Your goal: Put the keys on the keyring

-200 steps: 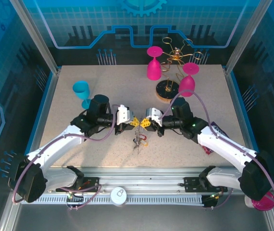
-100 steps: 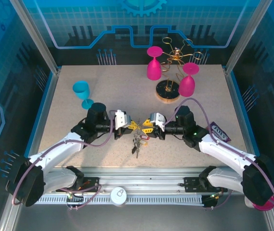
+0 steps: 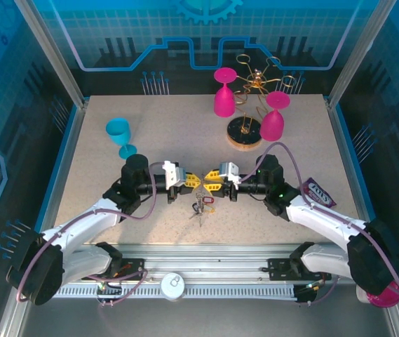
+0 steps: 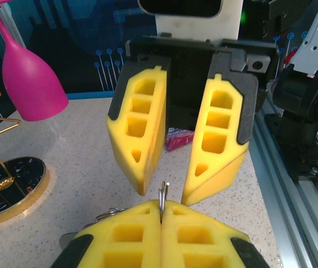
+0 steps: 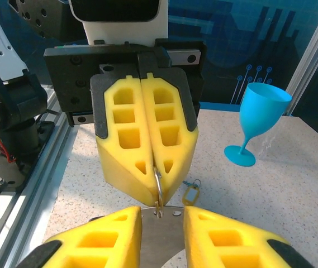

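My left gripper (image 3: 193,181) is shut on the keyring (image 4: 163,192), a thin metal wire loop that stands edge-on out of its yellow fingertips. In the right wrist view the same keyring (image 5: 157,187) hangs from those closed tips. My right gripper (image 3: 209,187) faces it tip to tip and is open, its yellow fingers (image 4: 143,139) standing either side of the ring without touching it. A bunch of keys (image 3: 200,205) with a red head hangs just below the two grippers. A yellow key tag (image 5: 190,195) hangs with the bunch.
A blue goblet (image 3: 119,133) stands at the back left. Two pink goblets (image 3: 224,95) and a gold wire stand on a round wooden base (image 3: 245,133) occupy the back right. A small dark packet (image 3: 317,191) lies by the right arm. The metal rail (image 3: 206,253) runs along the near edge.
The right gripper has opened and let go of the ring. Both grippers have stayed at about the same height. The key bunch still hangs well above the table.
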